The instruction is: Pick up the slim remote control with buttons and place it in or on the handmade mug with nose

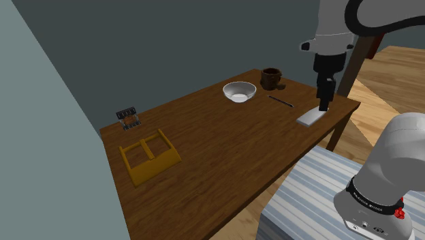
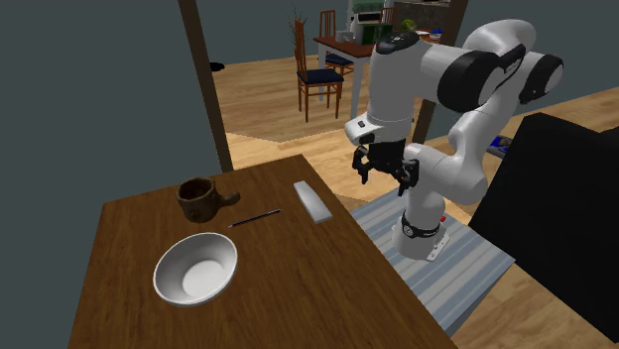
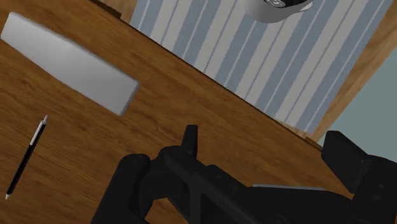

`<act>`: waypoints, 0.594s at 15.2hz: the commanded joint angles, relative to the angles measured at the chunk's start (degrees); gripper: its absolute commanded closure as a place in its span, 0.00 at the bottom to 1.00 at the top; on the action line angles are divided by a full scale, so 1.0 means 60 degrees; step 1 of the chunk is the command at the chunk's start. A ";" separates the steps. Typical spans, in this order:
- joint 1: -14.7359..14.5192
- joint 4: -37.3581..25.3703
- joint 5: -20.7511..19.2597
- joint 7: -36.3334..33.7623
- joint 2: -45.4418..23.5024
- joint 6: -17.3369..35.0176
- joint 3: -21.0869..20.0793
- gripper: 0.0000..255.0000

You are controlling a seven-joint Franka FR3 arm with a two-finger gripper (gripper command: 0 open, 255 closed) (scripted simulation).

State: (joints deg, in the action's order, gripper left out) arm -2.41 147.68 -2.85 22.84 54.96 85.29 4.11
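Observation:
The remote is a flat grey slab [image 1: 310, 116] [image 2: 312, 201] [image 3: 70, 62] lying near the table edge closest to the stand; no buttons are drawn on it. The dark brown mug [image 1: 271, 78] [image 2: 197, 199] stands upright at the table's far corner in the shoulder view. My black gripper [image 1: 324, 102] [image 2: 385, 171] [image 3: 267, 149] hangs open above the table edge, a little off to one side of the remote and clear of it. Nothing sits between its fingers [image 3: 189, 137].
A white bowl [image 1: 239, 91] [image 2: 196, 268] sits by the mug, and a thin black pen [image 1: 280, 101] [image 2: 255, 217] [image 3: 25, 158] lies between mug and remote. A yellow divided tray [image 1: 149, 157] and a small dark rack [image 1: 128, 118] sit at the far end. The striped stand top [image 3: 267, 57] borders the table.

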 commanded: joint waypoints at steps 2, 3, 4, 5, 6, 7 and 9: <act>-0.0065 0.0657 -0.0934 0.1668 0.0504 0.0344 0.0940 0.00; -0.0075 0.0842 -0.1242 0.2190 0.0630 0.0476 0.1253 0.00; -0.0080 0.1008 -0.1557 0.2712 0.0729 0.0621 0.1579 0.00; -0.0081 0.1156 -0.1878 0.3236 0.0801 0.0778 0.1914 0.00; -0.0083 0.1283 -0.2204 0.3758 0.0843 0.0950 0.2260 0.00; -0.0085 0.1390 -0.2530 0.4280 0.0855 0.1136 0.2615 0.00; -0.0101 0.1539 -0.3177 0.5321 0.0781 0.1556 0.3348 0.00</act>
State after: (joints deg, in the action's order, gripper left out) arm -2.78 157.15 -19.88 51.15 60.30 93.54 21.95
